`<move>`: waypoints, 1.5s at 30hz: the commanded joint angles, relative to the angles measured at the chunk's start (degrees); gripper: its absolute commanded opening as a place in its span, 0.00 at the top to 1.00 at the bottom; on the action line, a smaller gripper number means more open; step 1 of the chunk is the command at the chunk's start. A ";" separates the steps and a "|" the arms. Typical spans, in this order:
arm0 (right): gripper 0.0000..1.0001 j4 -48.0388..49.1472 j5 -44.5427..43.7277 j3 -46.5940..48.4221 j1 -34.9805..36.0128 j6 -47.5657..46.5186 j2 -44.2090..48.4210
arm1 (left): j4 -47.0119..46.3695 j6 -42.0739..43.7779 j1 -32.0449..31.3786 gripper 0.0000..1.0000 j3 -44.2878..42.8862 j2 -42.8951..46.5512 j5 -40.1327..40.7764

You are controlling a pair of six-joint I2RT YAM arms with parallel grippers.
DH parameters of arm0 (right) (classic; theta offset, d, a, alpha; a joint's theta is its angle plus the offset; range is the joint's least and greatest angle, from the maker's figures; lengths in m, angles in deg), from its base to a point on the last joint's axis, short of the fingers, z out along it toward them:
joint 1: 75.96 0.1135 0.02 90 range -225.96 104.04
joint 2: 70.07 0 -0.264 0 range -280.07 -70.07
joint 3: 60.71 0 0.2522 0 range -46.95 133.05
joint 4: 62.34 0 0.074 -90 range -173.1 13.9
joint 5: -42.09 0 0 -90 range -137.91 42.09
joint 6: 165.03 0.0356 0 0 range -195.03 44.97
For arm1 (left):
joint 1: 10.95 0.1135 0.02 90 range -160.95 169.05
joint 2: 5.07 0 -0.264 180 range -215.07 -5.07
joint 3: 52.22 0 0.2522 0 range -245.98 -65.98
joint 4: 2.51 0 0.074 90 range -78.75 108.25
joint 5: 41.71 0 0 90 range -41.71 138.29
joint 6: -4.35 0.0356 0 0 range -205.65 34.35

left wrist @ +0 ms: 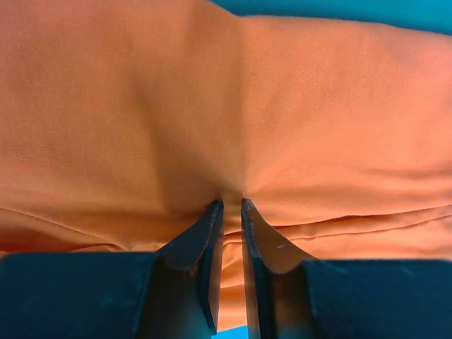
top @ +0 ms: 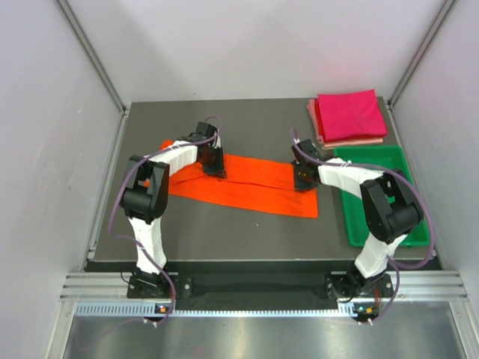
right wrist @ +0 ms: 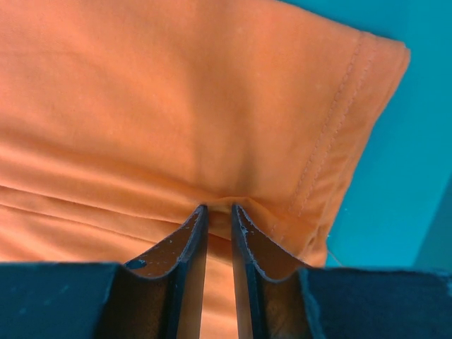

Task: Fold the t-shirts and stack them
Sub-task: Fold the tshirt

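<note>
The orange t-shirt (top: 247, 191) lies as a long folded strip across the middle of the table. My left gripper (top: 215, 170) presses down on its lengthwise crease near the middle. In the left wrist view that gripper (left wrist: 232, 203) is shut on a puckered pinch of the orange t-shirt (left wrist: 212, 106). My right gripper (top: 302, 182) sits at the strip's right end. Seen from the right wrist, it (right wrist: 218, 207) pinches a fold of the orange t-shirt (right wrist: 176, 92) near the stitched hem. A folded magenta t-shirt (top: 348, 114) rests on a pale pink one (top: 352, 141) at the back right.
A green tray (top: 346, 196) stands along the right side of the table, just right of my right gripper and in front of the folded stack. Grey walls and metal posts close in the table on the left, right and back.
</note>
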 commanded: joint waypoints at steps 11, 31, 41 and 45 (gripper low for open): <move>0.80 -2.03 -8.24 -0.95 0.57 0.93 4.25 | 0.02 -2.50 -1.29 0.78 -0.81 1.58 -0.41; 0.80 -5.36 -8.77 2.02 0.04 0.05 8.12 | 7.40 0.05 2.48 0.73 -10.29 4.75 6.97; 0.82 0.61 -11.59 -3.16 -1.54 -0.48 1.44 | 8.63 2.51 17.85 0.71 -15.81 0.54 5.83; 0.83 1.40 -12.38 -4.04 -2.42 -0.39 0.91 | 7.32 4.96 21.02 0.71 -18.37 -2.46 6.62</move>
